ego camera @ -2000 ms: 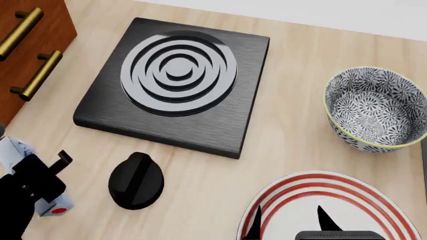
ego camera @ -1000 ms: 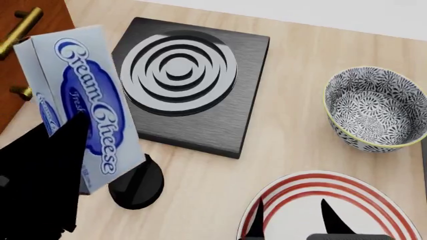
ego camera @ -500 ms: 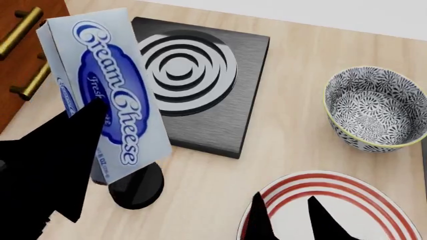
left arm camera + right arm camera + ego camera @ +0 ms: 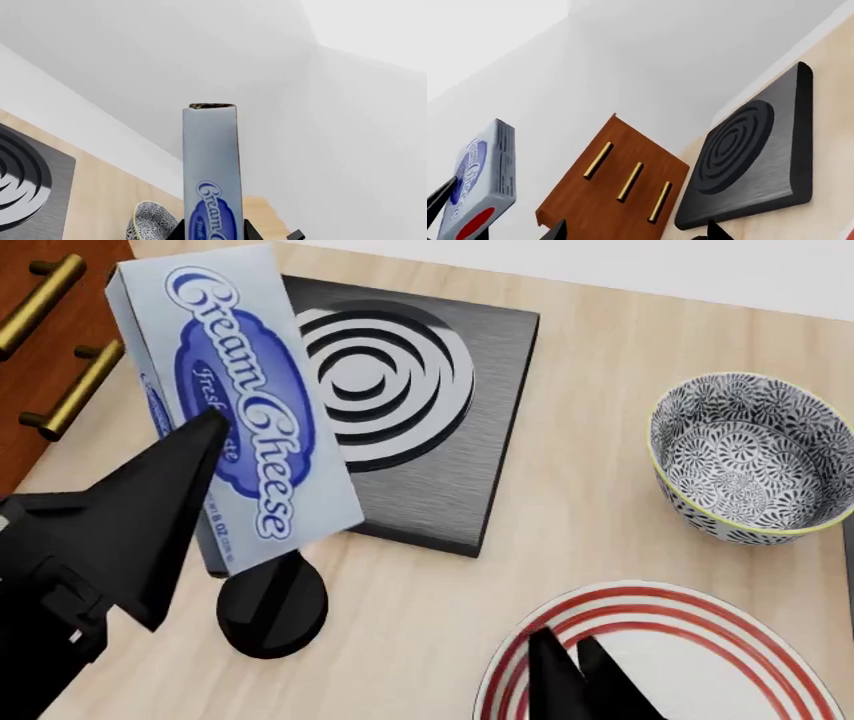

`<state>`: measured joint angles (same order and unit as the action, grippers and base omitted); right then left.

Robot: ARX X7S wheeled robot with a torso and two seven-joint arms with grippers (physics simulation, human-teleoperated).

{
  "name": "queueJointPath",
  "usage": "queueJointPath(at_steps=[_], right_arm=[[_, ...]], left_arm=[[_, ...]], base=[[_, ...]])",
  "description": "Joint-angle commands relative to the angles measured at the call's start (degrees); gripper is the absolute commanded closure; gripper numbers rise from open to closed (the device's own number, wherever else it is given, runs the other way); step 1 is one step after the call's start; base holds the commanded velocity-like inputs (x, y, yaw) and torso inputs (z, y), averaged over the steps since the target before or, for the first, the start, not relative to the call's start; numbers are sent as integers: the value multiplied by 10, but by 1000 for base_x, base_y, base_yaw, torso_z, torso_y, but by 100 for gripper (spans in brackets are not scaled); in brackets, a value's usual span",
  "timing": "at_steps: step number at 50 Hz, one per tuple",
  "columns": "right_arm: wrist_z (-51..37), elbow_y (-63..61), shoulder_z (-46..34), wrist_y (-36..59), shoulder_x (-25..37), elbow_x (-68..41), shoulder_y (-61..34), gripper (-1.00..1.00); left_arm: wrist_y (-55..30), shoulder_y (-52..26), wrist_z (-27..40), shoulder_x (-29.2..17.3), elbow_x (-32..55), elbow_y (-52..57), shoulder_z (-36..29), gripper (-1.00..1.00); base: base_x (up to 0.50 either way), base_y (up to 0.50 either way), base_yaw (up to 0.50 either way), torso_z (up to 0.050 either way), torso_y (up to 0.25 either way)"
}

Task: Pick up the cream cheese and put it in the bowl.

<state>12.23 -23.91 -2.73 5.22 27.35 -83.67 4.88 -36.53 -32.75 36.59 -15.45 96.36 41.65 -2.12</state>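
Observation:
The cream cheese [image 4: 234,405], a silver-grey box with a blue oval label, is held upright in the air over the left of the counter. My left gripper [image 4: 214,445] is shut on its lower part, with one black finger [image 4: 147,510] in front. In the left wrist view the box [image 4: 212,170] stands between the two fingers of the gripper [image 4: 213,232], and the bowl [image 4: 152,222] shows beyond it. The patterned bowl [image 4: 754,460] stands empty at the right, well apart from the box. My right gripper [image 4: 567,670] is open and empty over the plate; it also shows in the right wrist view [image 4: 635,232], where the box [image 4: 484,175] is at far left.
A black burner plate with silver rings [image 4: 400,390] lies at the middle back, partly behind the box. A black knob [image 4: 274,615] stands below the box. A white plate with red rings [image 4: 694,660] is at front right. A wooden cabinet with brass handles [image 4: 54,330] stands at the left.
My left gripper has lifted the cream cheese off the counter at the left and carried it up and to the right. The right gripper has shifted and turned over the plate.

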Motion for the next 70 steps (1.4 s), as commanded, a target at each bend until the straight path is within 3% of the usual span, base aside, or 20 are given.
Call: queueJointPath(at_steps=[1, 10, 33, 70], right_arm=[[61, 14, 5, 29, 15, -126, -2, -100], [91, 48, -7, 57, 18, -183, -22, -100], [107, 73, -57, 100, 11, -189, -52, -100], [92, -2, -84, 123, 14, -183, -56, -100]], left_arm=[[15, -6, -9, 5, 33, -10, -3, 100], [19, -6, -12, 5, 43, -9, -6, 100], [37, 11, -25, 12, 10, -14, -2, 100], [39, 18, -38, 10, -13, -16, -24, 100]], base=[[0, 0, 0, 0, 0], [0, 0, 0, 0, 1], [0, 0, 0, 0, 0], [0, 0, 0, 0, 1]])
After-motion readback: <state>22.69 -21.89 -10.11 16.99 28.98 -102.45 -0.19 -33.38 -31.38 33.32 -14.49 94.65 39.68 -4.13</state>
